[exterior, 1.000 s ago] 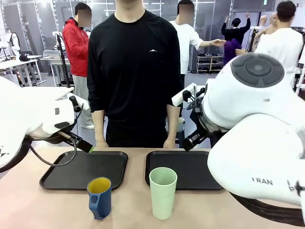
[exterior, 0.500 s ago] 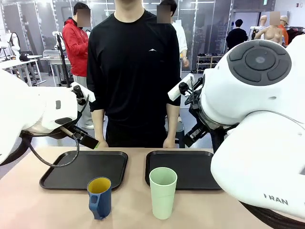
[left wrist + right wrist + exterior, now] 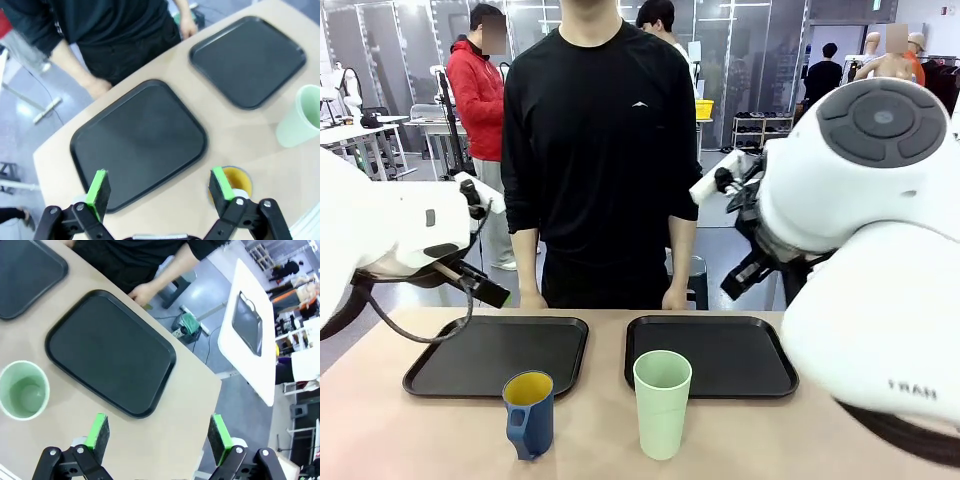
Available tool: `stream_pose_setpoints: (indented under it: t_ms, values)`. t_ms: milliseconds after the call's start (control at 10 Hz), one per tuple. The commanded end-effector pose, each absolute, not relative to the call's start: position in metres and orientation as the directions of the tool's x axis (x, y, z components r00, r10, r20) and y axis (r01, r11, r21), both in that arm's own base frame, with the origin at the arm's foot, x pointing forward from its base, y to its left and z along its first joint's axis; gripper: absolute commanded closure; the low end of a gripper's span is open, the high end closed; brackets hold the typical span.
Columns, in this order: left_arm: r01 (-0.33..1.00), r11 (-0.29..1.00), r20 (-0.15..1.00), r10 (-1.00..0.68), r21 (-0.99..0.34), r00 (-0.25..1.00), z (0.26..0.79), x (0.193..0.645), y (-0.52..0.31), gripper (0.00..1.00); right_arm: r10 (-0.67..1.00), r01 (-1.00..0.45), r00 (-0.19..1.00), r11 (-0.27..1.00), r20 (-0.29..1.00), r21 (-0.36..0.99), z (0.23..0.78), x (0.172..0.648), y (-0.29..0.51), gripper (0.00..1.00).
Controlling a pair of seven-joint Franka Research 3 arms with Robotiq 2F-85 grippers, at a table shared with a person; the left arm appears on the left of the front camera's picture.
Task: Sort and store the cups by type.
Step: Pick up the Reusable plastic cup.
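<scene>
The dark blue cup (image 3: 529, 412) with a yellow inside stands near the table's front edge, before the left tray (image 3: 498, 355). The pale mint-green tumbler (image 3: 662, 403) stands upright to its right, before the right tray (image 3: 712, 356). My left gripper (image 3: 159, 184) hangs open high above the left tray, and the blue cup (image 3: 236, 180) peeks out beside its right finger. The tumbler (image 3: 300, 120) is farther off. My right gripper (image 3: 158, 430) is open above the table beside the right tray (image 3: 110, 352), with the tumbler (image 3: 24, 390) at the lower left.
A person in black stands at the far side, one hand (image 3: 532, 300) and the other hand (image 3: 673, 298) resting at the table's far edge behind the trays. Both black trays hold nothing. A white table (image 3: 247, 325) stands beyond my right side.
Both arms have pulled back and up, the left one towards the left, the right one towards the right. The cups and trays have not moved.
</scene>
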State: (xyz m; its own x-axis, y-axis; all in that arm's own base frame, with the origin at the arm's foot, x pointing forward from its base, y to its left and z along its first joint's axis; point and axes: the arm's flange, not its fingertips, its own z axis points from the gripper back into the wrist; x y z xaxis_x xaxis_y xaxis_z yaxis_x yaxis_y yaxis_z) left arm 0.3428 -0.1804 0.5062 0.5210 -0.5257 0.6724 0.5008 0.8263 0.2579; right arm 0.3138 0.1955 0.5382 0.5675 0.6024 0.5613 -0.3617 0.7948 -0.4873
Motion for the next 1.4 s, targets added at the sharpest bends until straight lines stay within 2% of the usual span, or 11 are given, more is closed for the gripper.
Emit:
stream_pose_setpoints:
  t_ms: [0, 600, 1000, 1300]
  values:
    - [0.422, 0.872, 0.651, -0.474, 0.250, 0.594, 0.475, 0.365, -0.140, 0.00, 0.550, -0.347, 0.599, 0.833, 0.582, -0.431, 0.512, 0.341, 0.147, 0.00]
    - [0.241, 0.956, 0.541, -0.293, 0.168, 0.788, 0.391, 0.418, -0.052, 0.00, 0.339, -0.238, 0.798, 0.937, 0.498, -0.256, 0.432, 0.399, 0.042, 0.00]
    - [0.193, 0.969, 0.539, -0.245, 0.153, 0.805, 0.374, 0.425, -0.035, 0.00, 0.263, -0.193, 0.839, 0.962, 0.477, -0.191, 0.404, 0.404, 0.022, 0.00]
    - [0.171, 0.973, 0.547, -0.230, 0.158, 0.805, 0.371, 0.428, -0.036, 0.00, 0.220, -0.136, 0.853, 0.969, 0.473, -0.206, 0.402, 0.407, 0.020, 0.00]
